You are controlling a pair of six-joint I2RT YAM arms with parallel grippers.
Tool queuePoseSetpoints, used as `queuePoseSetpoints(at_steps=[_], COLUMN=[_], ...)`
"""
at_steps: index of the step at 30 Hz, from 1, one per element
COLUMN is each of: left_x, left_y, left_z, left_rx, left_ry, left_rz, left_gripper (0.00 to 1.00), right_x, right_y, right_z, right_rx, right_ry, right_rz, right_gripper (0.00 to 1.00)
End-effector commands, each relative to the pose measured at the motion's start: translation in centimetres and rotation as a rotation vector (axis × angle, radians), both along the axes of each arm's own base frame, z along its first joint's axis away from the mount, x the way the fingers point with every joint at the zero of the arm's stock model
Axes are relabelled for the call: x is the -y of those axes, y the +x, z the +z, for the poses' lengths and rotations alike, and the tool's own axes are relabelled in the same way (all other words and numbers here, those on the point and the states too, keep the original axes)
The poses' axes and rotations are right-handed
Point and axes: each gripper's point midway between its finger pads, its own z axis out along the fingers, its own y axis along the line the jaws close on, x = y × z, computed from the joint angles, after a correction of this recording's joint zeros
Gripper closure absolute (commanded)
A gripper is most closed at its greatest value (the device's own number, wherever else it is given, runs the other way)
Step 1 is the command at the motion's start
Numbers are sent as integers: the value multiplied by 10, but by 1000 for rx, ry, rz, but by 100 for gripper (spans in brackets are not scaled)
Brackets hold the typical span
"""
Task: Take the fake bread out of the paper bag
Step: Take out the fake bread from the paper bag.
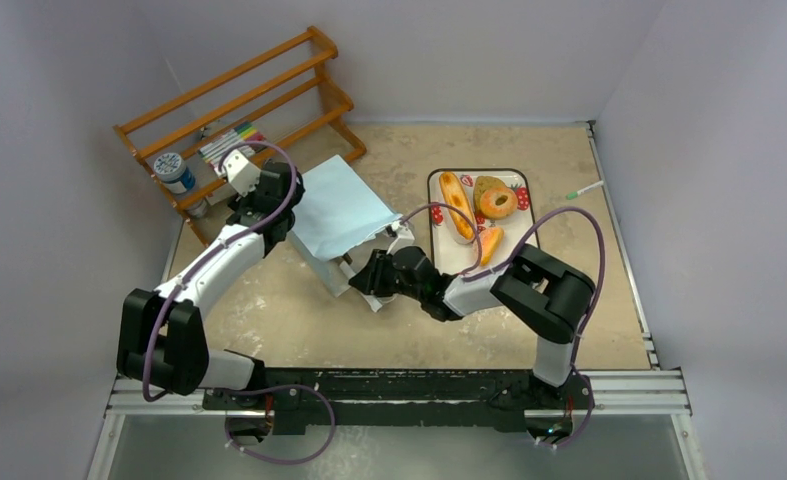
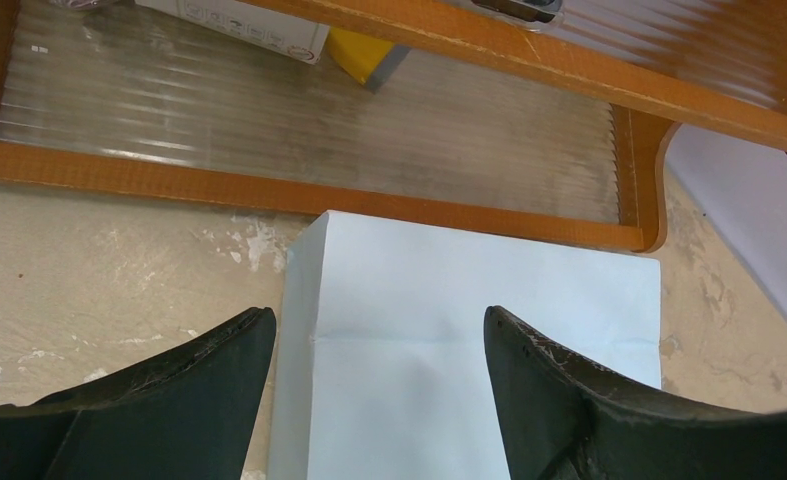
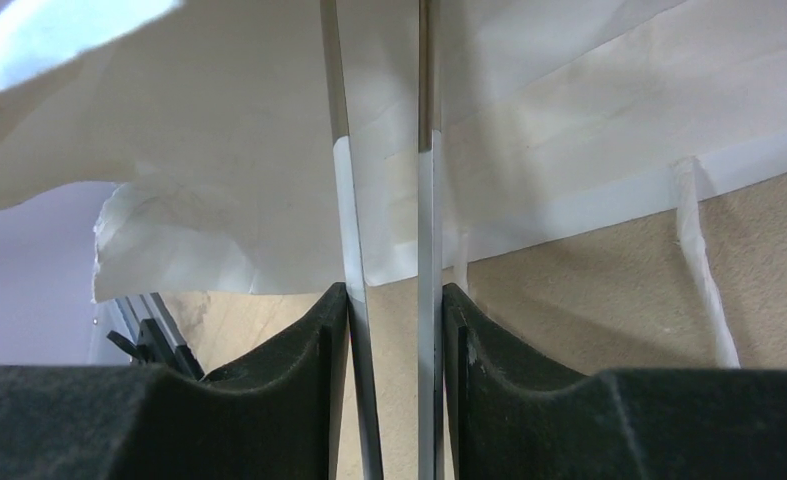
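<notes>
Left to right. The wooden rack [image 1: 239, 100] stands just behind the closed end of the paper bag [image 1: 339, 205], which lies on its side on the table [image 1: 299, 320].

My left gripper [image 2: 379, 322] is spread wide over that closed end, one finger to each side, holding nothing. The bag is therefore not pinned. Any pull at its mouth may slide it, and a push may drive it against the rack.

My right gripper [image 3: 394, 295] sits at the bag's mouth, under the white inner lip. Its jaws stand a narrow gap apart, and they hold the two metal arms of a pair of tongs. A string handle [image 3: 704, 255] hangs just beside it. If I close or draw back here, I judge I could catch paper or string instead of bread and tear or drag the bag.

The fake bread that I can see lies on the tray [image 1: 479, 172]: long loaf [image 1: 456, 205], brown slice [image 1: 484, 184], donut [image 1: 497, 203], croissant-like piece [image 1: 489, 243]. Whether any piece lies inside the bag I cannot tell.

My right forearm passes close by the tray's near end, and a careless swing there could knock the pastries off.
</notes>
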Motion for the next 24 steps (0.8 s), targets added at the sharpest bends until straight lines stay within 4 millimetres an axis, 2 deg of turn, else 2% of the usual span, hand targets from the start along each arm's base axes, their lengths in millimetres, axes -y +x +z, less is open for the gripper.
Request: queuePoseSetpoints(at_steps=[1,18,21,24], left_x=[0,7,8,8], left_y=[13,21,21,21], left_z=[15,-31,-41,-49], left_rx=[52,-34,-56,-72], left_ry=[-8,5,11,19], left_rz=[-3,-31,-38,-46], left_gripper=[24,24,24,24], right_x=[-16,-27,-25,-33], right_y=[14,48,52,61], right_z=[23,23,14,21], right_rx=[29,35,22,36], right_ry=[72,25,-4,5], right_rz=[-3,-8,-10,-7], right_gripper=[62,58,57,55])
